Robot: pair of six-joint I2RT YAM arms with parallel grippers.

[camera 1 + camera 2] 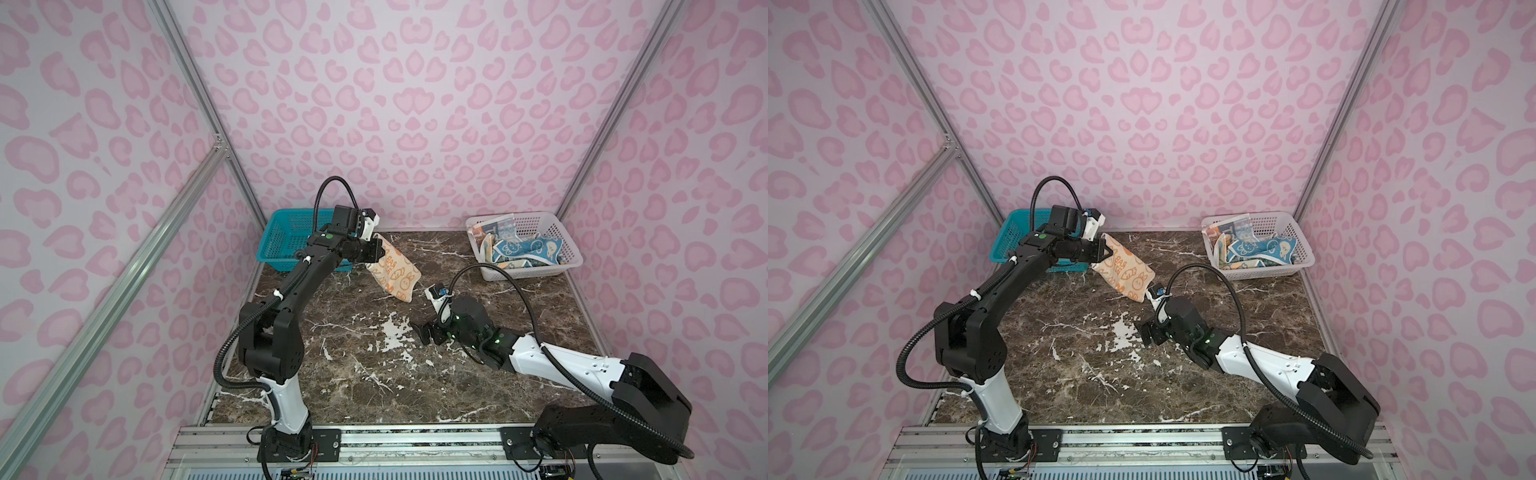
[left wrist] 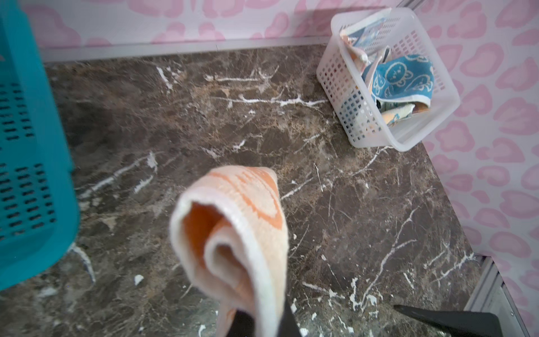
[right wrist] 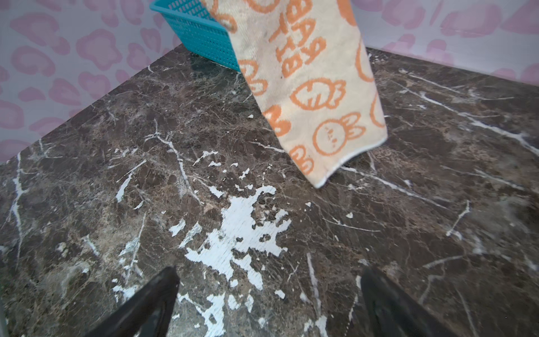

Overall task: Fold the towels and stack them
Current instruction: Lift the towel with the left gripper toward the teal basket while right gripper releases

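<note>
My left gripper [image 1: 376,249] is shut on the top edge of the orange-cream towel [image 1: 392,272] with bunnies and carrots. The towel [image 3: 309,87] hangs loosely folded over, its lower corner close to the marble table [image 1: 374,374]. In the left wrist view the towel [image 2: 233,233] curls up out of the gripper [image 2: 262,324]. My right gripper [image 1: 424,330] is open and empty, low over the table just right of the towel; its fingers [image 3: 151,303] stand wide apart. The blue bunny towel [image 1: 523,249] and a cream lettered towel [image 1: 492,227] lie crumpled in the white basket [image 1: 569,257].
A teal mesh basket [image 1: 278,241] stands at the back left, right behind my left arm. The white basket [image 2: 335,87] sits in the back right corner. Pink patterned walls enclose the table on three sides.
</note>
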